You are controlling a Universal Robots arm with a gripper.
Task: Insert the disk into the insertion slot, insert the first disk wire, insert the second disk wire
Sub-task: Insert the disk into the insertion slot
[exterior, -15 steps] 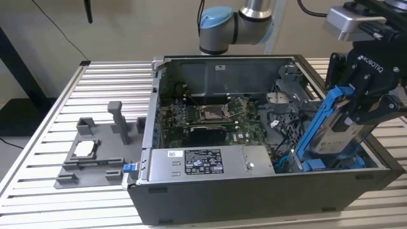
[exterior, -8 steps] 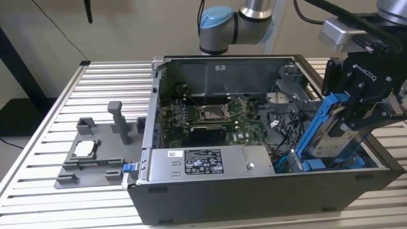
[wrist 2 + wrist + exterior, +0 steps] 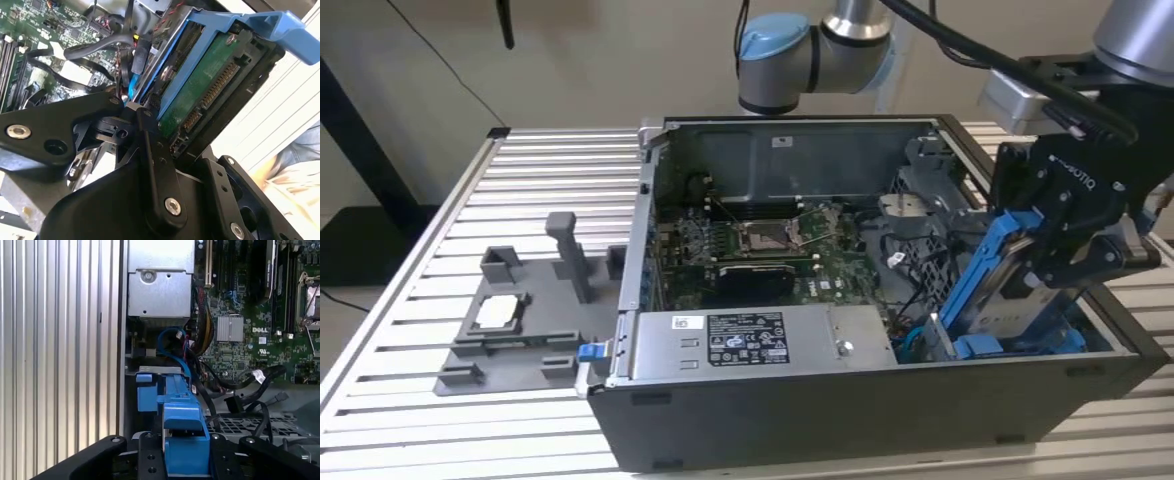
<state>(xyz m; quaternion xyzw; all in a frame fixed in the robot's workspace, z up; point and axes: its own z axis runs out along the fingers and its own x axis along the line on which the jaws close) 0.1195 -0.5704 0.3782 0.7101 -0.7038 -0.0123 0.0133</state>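
Note:
The disk (image 3: 1003,285), silver-grey in a bright blue carrier, hangs tilted on edge over the exterior view's right end of the open computer case (image 3: 854,420). My gripper (image 3: 1070,245) is shut on it from above. In the second wrist view the disk's green board and connector (image 3: 200,95) sit between the black fingers (image 3: 152,145). In the first wrist view the blue carrier (image 3: 185,435) points down at the insertion slot (image 3: 150,385), a dark bay with blue fittings beside the case wall. Loose black wires (image 3: 250,385) and a blue cable (image 3: 172,347) lie next to the bay.
A silver power supply box (image 3: 727,340) fills the case's near side, and the motherboard (image 3: 761,245) lies behind it. A grey fixture (image 3: 520,320) with posts stands on the slatted table (image 3: 400,400) at the exterior view's left. Part of a person (image 3: 295,165) shows beyond the case.

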